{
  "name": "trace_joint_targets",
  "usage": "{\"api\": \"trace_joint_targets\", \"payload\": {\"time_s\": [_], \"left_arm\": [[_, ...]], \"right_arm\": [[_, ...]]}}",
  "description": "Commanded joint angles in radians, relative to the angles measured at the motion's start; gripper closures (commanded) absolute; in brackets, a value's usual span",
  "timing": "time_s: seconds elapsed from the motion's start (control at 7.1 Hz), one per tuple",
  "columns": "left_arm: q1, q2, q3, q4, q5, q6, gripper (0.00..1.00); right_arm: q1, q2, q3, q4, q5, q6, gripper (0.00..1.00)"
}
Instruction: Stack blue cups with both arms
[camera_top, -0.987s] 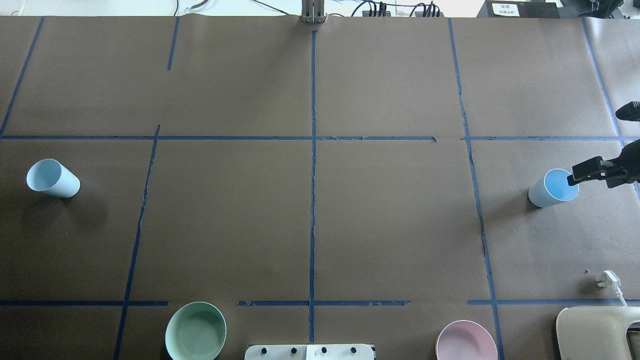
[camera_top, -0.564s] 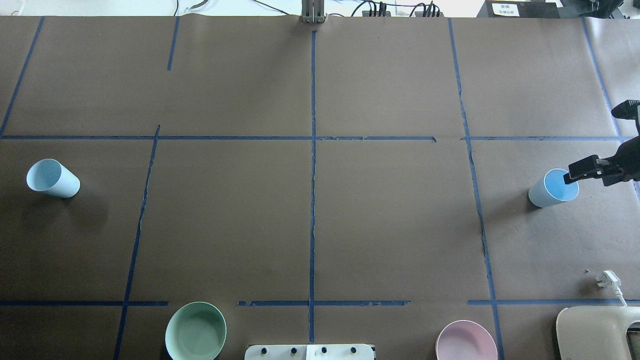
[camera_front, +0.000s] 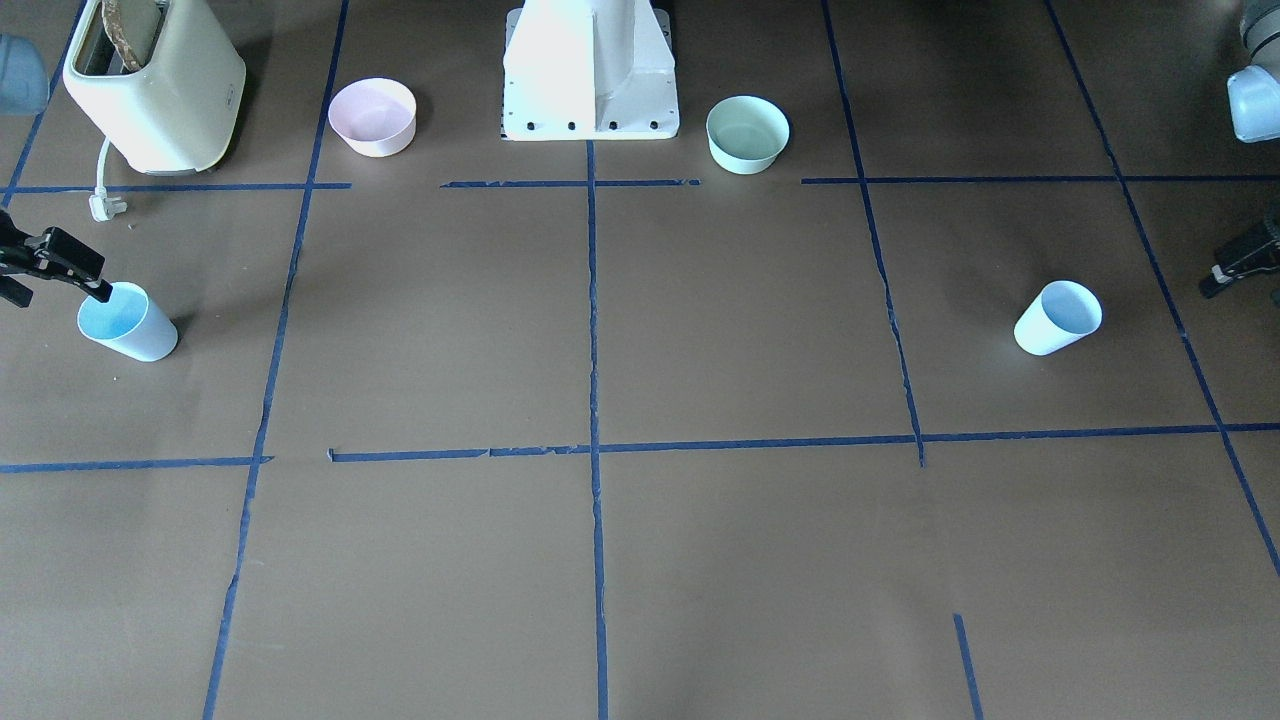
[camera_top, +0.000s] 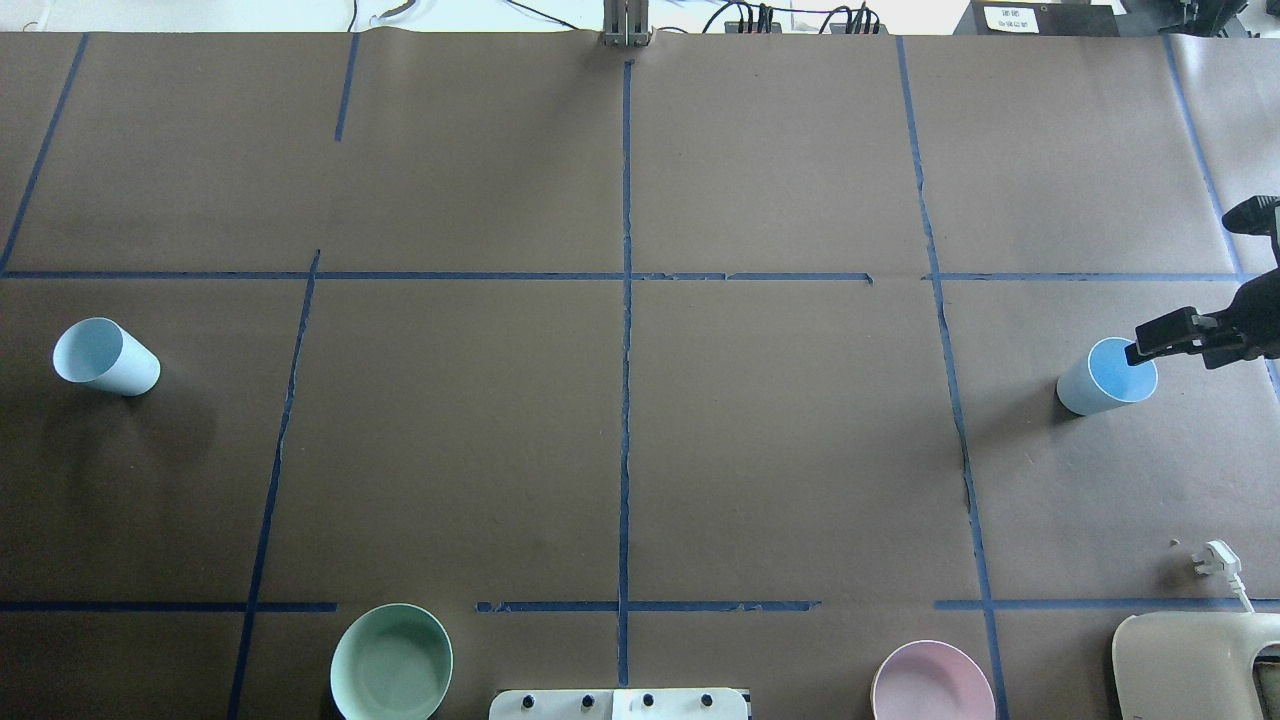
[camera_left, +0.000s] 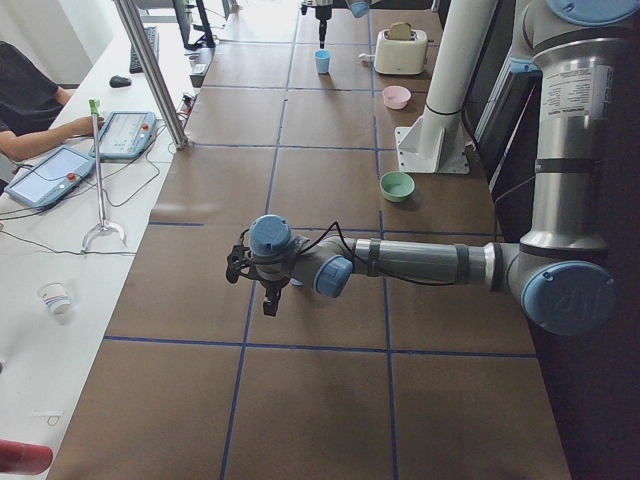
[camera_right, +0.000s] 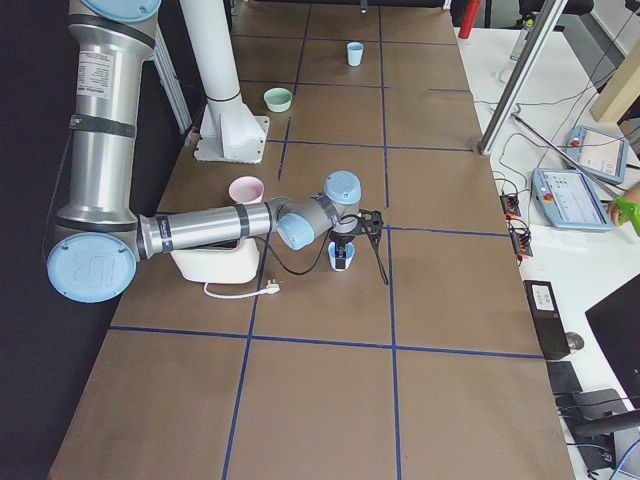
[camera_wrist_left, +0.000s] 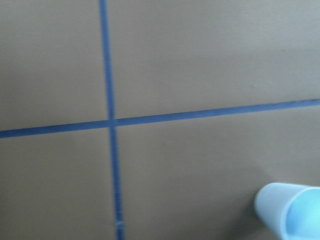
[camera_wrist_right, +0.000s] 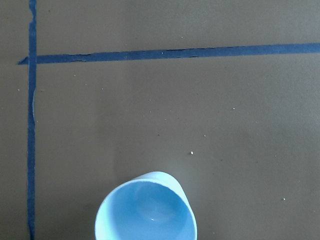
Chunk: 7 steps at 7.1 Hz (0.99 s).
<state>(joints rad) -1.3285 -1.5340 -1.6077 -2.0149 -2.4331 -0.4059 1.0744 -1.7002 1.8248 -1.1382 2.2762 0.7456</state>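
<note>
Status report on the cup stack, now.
Right gripper open, one finger over right cup rim. Left gripper short of left cup, open. Cups upright, unstacked. Green bowl, pink bowl, toaster off the path.

place: robotics lab | evidence: arms (camera_left: 420, 262), tape-gridded table (camera_top: 450, 400), teach pendants (camera_left: 125, 135), operator (camera_left: 25, 95)

Left gripper (camera_front: 1238, 268) partly off-frame

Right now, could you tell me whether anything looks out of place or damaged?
Nothing spilled; the left cup and right cup stand upright. The plug by the toaster lies loose, and the blue tape is torn.
</note>
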Motion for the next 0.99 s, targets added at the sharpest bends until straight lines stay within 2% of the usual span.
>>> {"api": "trace_joint_targets", "payload": {"time_s": [0.0, 0.42, 0.7, 0.85], "left_arm": [[0.119, 0.014, 0.009, -0.147, 0.003, -0.195, 0.0], [0.193, 0.012, 0.015, -0.154, 0.028, -0.235, 0.0], [0.245, 0.009, 0.035, -0.156, 0.098, -0.24, 0.0], [0.246, 0.0, 0.049, -0.156, 0.098, -0.24, 0.04]], "right_arm": [[0.001, 0.001, 0.001, 0.0, 0.002, 0.0, 0.0], [0.001, 0.001, 0.001, 0.0, 0.002, 0.0, 0.0], [0.001, -0.001, -0.001, 0.0, 0.002, 0.0, 0.0], [0.001, -0.003, -0.001, 0.0, 0.002, 0.0, 0.0]]}}
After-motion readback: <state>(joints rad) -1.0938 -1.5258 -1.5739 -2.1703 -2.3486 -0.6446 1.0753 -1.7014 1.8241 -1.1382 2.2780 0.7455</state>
